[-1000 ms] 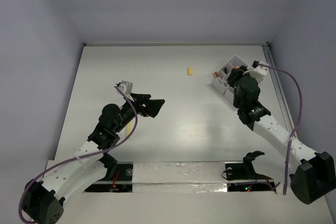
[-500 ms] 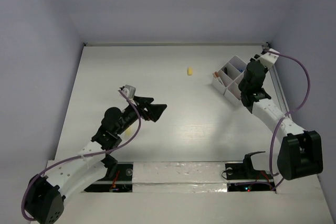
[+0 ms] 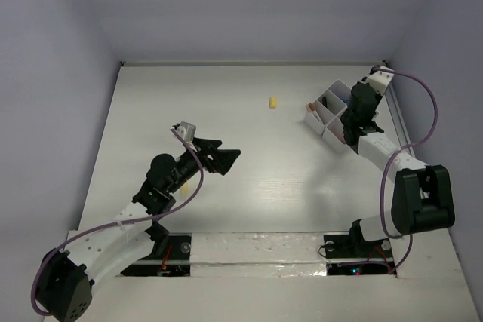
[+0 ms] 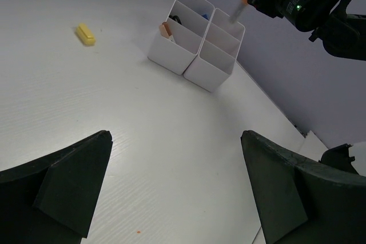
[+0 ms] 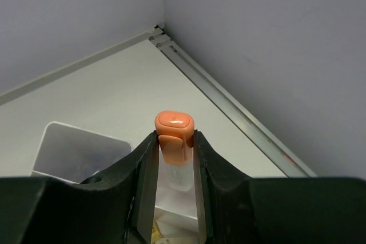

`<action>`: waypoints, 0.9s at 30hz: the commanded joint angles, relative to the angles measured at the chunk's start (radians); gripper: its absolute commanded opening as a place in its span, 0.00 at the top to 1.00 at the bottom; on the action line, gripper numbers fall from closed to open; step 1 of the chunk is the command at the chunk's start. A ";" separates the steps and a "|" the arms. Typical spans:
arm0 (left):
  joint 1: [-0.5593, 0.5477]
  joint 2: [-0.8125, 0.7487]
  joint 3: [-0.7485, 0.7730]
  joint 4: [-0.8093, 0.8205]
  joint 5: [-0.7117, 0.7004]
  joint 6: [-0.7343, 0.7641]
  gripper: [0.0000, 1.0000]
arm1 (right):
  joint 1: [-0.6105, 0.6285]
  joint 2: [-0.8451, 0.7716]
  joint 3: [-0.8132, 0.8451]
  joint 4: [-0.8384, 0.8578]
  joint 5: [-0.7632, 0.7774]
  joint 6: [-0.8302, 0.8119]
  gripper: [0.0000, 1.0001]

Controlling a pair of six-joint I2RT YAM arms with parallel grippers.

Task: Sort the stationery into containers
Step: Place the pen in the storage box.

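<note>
1. Tube (image 5: 173,155): a pale grey tube with an orange cap, standing nearly upright with the cap on top. In the right wrist view it sits at centre frame; in the left wrist view it is at the upper right, leaning a little, with its lower end at the rim of the tray's farthest compartment. Whether that end is inside the compartment or only above it cannot be told.
2. Right gripper (image 5: 174,138): its two fingers (image 5: 143,175) are clamped on the tube's sides just below the cap. In the top view it hangs over the tray at the right of the frame.
3. Tray (image 4: 174,55): white, split by thin walls into two rows of compartments, standing on the table near its far right corner. In the left wrist view an orange-brown bit (image 4: 166,30) leans in a near compartment of the left row; something dark and something blue show in the compartments behind it, too small to name.
4. Yellow bit (image 3: 272,102): lies alone on the table, upper centre of the top view, well apart from the tray to its right.
5. Left gripper (image 4: 176,138): fingers spread wide apart and holding nothing, above bare table at centre left of the top view, pointing toward the tray and well away from it.
6. Table (image 3: 189,96): white, enclosed by pale lilac walls, with a metal rail (image 5: 229,110) along its right edge.
</note>
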 commanded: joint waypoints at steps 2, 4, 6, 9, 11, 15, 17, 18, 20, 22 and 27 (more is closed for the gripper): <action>-0.005 0.013 -0.005 0.059 -0.001 0.018 0.05 | -0.008 -0.012 0.017 0.040 -0.018 0.047 0.79; -0.005 0.016 -0.003 0.059 -0.004 0.020 0.05 | -0.008 -0.012 0.028 0.014 -0.024 0.060 0.57; -0.005 0.021 -0.003 0.059 -0.009 0.021 0.05 | -0.008 -0.018 0.036 -0.026 -0.044 0.080 0.43; -0.005 0.027 0.000 0.058 -0.015 0.025 0.05 | -0.008 -0.038 0.056 -0.080 -0.081 0.107 0.33; -0.005 0.033 0.000 0.055 -0.017 0.026 0.05 | -0.008 -0.047 0.074 -0.124 -0.125 0.121 0.30; -0.005 0.036 0.001 0.056 -0.023 0.028 0.05 | -0.008 -0.089 0.096 -0.198 -0.234 0.187 0.30; -0.005 0.039 0.001 0.056 -0.027 0.029 0.05 | 0.016 -0.097 0.102 -0.224 -0.312 0.201 0.35; -0.005 0.039 0.001 0.058 -0.027 0.029 0.05 | 0.031 -0.097 0.109 -0.238 -0.328 0.208 0.38; -0.005 0.042 0.003 0.056 -0.033 0.031 0.06 | 0.082 -0.078 0.125 -0.272 -0.416 0.213 0.51; -0.005 0.036 0.003 0.053 -0.047 0.031 0.07 | 0.119 -0.058 0.148 -0.293 -0.475 0.238 0.77; -0.005 -0.033 -0.009 0.047 -0.105 0.029 0.22 | 0.281 0.101 0.237 -0.376 -0.656 0.265 0.98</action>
